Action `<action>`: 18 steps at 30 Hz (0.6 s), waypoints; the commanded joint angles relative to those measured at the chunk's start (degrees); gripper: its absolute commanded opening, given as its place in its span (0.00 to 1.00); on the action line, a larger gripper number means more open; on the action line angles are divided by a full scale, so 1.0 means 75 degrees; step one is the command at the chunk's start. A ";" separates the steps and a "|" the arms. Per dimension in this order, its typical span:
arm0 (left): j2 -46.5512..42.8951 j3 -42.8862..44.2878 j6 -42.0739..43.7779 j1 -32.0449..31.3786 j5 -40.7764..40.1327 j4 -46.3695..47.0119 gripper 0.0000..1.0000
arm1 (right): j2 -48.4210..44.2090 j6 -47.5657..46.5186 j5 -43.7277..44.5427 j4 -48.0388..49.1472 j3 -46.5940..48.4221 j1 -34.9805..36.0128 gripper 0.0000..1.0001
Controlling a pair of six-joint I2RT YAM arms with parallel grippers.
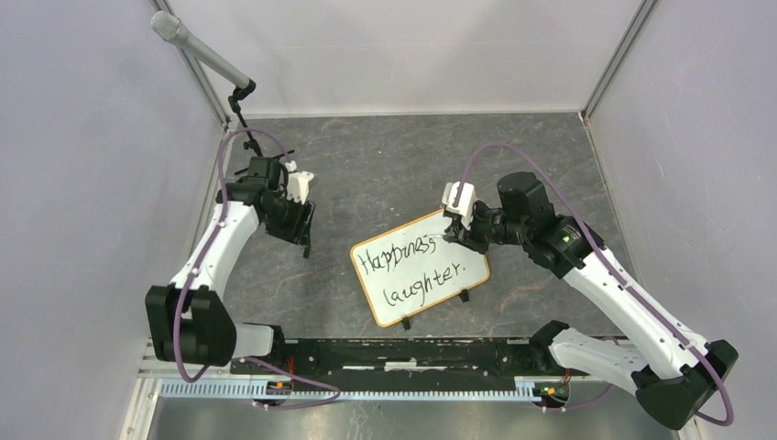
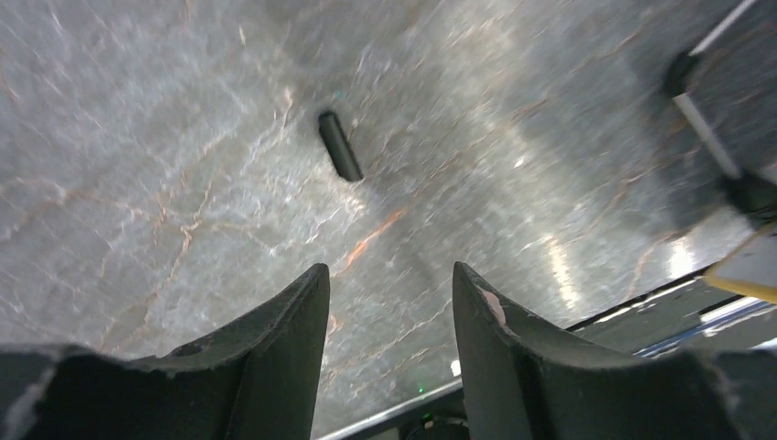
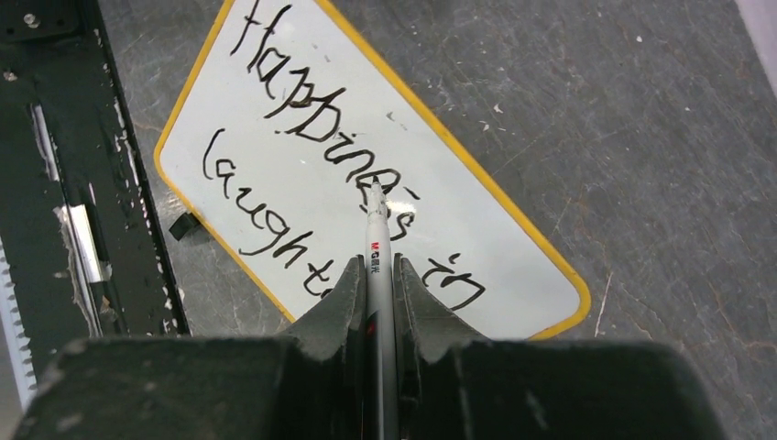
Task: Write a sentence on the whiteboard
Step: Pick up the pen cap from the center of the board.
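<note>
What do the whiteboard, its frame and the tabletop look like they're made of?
Whiteboard: smooth white writing face, likely coated sheet; faint sheen shows. Its frame: thin tan-yellow strip, wood or plastic, hard to tell. Tabletop: grey stone-look slab with pale and orange veins, polished; may be laminate.

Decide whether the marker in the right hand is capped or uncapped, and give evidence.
Uncapped: the marker clamped in the right hand shows a bare pointed tip over the whiteboard.

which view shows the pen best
Right wrist: the pen runs up between the right gripper's fingers, tip over the whiteboard. The top view shows at most a dark sliver at that gripper; the left wrist view does not show it.
</note>
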 commanded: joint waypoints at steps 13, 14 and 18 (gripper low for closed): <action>0.1460 -0.0775 -0.0422 -0.0248 -0.1553 0.1369 0.52 | 0.0261 0.0601 -0.0153 0.0580 0.0518 -0.0636 0.00; 0.1509 -0.0786 -0.0426 -0.0308 -0.1621 0.1440 0.52 | 0.0270 0.0608 -0.0161 0.0593 0.0522 -0.0660 0.00; 0.1832 -0.0781 -0.0319 -0.0489 -0.1576 0.1475 0.52 | 0.0331 0.0614 -0.0181 0.0617 0.0499 -0.0708 0.00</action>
